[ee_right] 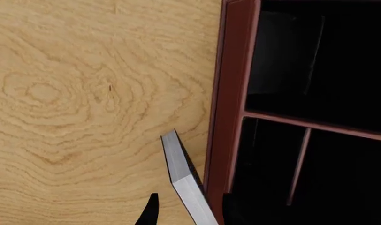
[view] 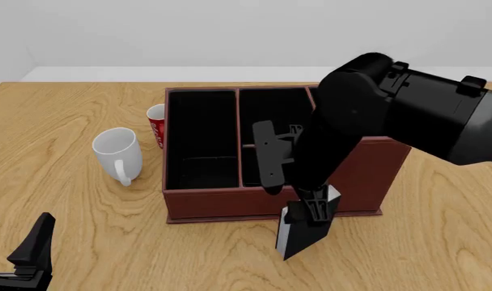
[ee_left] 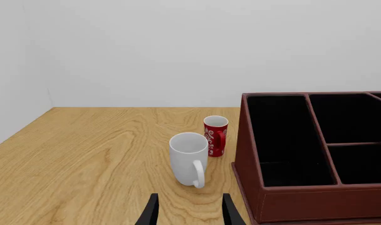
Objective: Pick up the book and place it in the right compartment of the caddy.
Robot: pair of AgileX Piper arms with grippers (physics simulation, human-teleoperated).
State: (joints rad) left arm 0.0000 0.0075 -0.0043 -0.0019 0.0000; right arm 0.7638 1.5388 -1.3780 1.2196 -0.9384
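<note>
My right gripper (view: 312,209) is open around the book (view: 301,235), black-covered with white page edges. The book leans tilted, just in front of the caddy's (view: 222,203) front wall. In the right wrist view the book's pale page edge (ee_right: 183,183) sticks out between the fingers (ee_right: 151,211), beside the caddy's reddish-brown wall (ee_right: 231,93). The right compartment's tall wall (view: 374,167) shows, but my right arm hides its inside. My left gripper (view: 16,242) is open and empty at the table's front left; in its own view (ee_left: 189,211) the caddy (ee_left: 316,201) lies to one side.
A white mug (view: 118,153) stands left of the caddy, and a red patterned mug (view: 156,124) stands behind it, against the caddy's left wall. Both show in the left wrist view, the white one (ee_left: 189,158) and the red one (ee_left: 216,135). A white wall bounds the table's far edge.
</note>
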